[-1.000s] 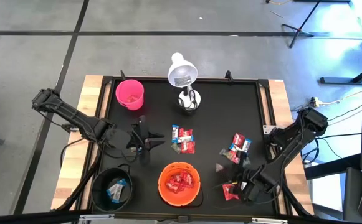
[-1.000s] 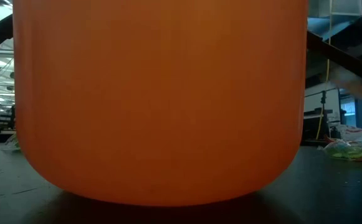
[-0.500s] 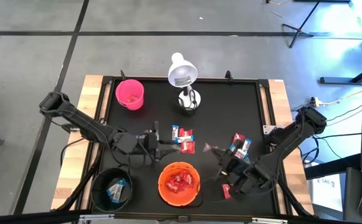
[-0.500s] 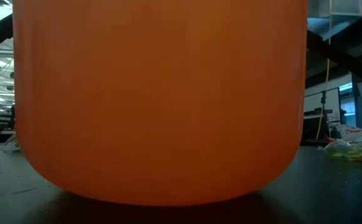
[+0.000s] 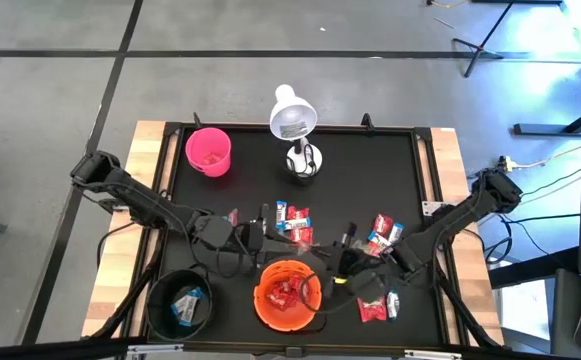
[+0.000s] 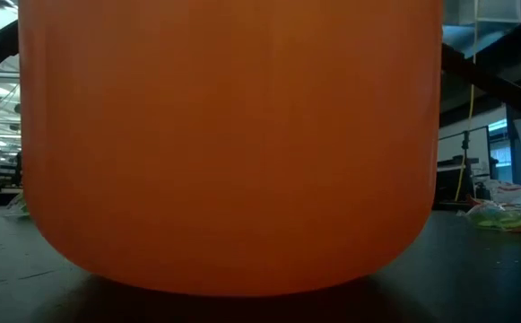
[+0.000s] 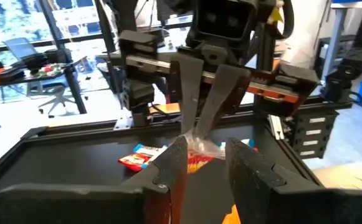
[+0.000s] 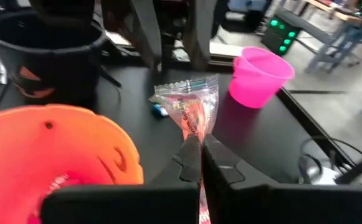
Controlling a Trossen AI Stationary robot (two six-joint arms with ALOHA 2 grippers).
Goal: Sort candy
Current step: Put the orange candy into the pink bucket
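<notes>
Grey concrete flooring is surrounding the black-topped table (image 5: 370,170), which is carrying three containers: a pink cup (image 5: 209,151) near a far corner, an orange bowl (image 5: 288,295) at the near edge and a black bowl (image 5: 180,303) beside it, plus one white desk lamp (image 5: 294,125). From above, both arms are meeting just past the orange bowl, though their fingertips are blending into the dark surface there. The right wrist view is making it plain: the right gripper (image 8: 200,149) is pinching one clear, pinkish-red candy (image 8: 190,107) between fully closed fingers, holding it up beside the orange bowl's rim. The left wrist view is showing the left gripper (image 7: 205,155) with fingers partly apart, facing that same wrapper and holding nothing, as far as can be told. Loose candy is lying in two groups, one cluster (image 5: 294,215) behind the orange bowl and another (image 5: 384,232) to the right, with perhaps two more pieces (image 5: 380,308) nearer the front. Red sweets are sitting inside the orange bowl and bluish ones inside the black one. The low view is showing almost nothing but the orange bowl's wall.
</notes>
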